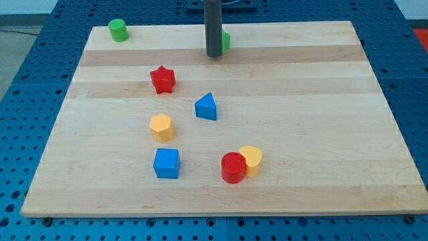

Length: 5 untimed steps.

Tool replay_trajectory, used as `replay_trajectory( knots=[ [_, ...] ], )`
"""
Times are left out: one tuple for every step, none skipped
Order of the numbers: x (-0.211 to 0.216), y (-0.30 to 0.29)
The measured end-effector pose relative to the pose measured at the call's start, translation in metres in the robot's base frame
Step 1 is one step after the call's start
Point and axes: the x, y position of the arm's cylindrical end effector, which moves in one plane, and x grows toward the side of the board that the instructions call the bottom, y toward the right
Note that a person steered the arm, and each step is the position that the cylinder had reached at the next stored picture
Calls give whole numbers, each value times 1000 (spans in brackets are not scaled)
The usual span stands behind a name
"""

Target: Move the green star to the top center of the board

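Green star (226, 41): mostly hidden behind the dark rod, only a sliver of green showing at the rod's right edge, close to the top edge of the worktop (301, 100) and roughly midway across. Shape not really readable from that sliver; taken as the star from the task wording. Already sitting about where the task wants it, so judged near finished or finished.

My tip (214, 55): down on the wood just in front of the star and slightly toward the view's left, touching it or nearly so; exact contact impossible to tell. No fingers on this rod, so nothing to report as spread or pinching; pushing only. That position, on the near side of the block, fits a push toward the view's top.

Further out: green cylinder (118, 29) at the top left corner, well apart. Red star (162, 79) below and left of the tip, clear of any path. Blue triangular block (206, 107) near the middle. Yellow hexagonal block (161, 126) and blue cube (166, 163) lower left. Red cylinder (233, 167) and a yellow block (251, 161) touching each other near the view's bottom, far from the action.
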Motion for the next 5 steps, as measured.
replay_trajectory(
  knots=[
    [-12,0],
    [-19,0],
    [-19,0],
    [-10,0],
    [13,0]
  ],
)
